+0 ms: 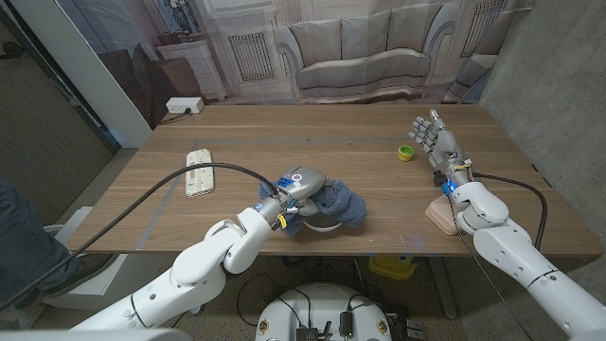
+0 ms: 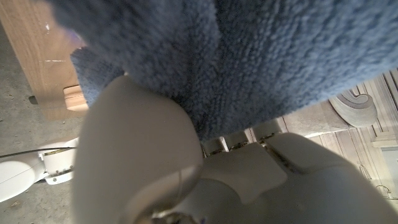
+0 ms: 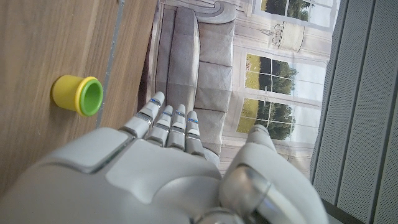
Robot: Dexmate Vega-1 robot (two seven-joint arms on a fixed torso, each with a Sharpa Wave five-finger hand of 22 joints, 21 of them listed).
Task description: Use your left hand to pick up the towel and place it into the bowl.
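Head view, lower centre: left hand (image 1: 295, 187) sits on the blue fluffy towel (image 1: 341, 203), fingers buried in the cloth, apparently gripping it. Towel is bunched over the metal bowl (image 1: 323, 225), whose rim peeks out under the cloth near the front table edge; can't tell how much of the towel is actually inside. Left wrist view: the towel (image 2: 249, 56) covers the upper frame, pressed right against the white hand (image 2: 186, 174); fingers hidden by the cloth. Right side of head view: right hand (image 1: 435, 135) is upright, fingers straight and a bit apart, holding nothing; right wrist view agrees (image 3: 168, 155). Small yellow cup with green inside (image 1: 406, 152) lies on the wooden table (image 1: 284, 133) just beside the right hand; also seen at (image 3: 78, 95). Folded pale patterned cloth (image 1: 199, 172) lies left of centre. Tan block (image 1: 441, 214) under right forearm.
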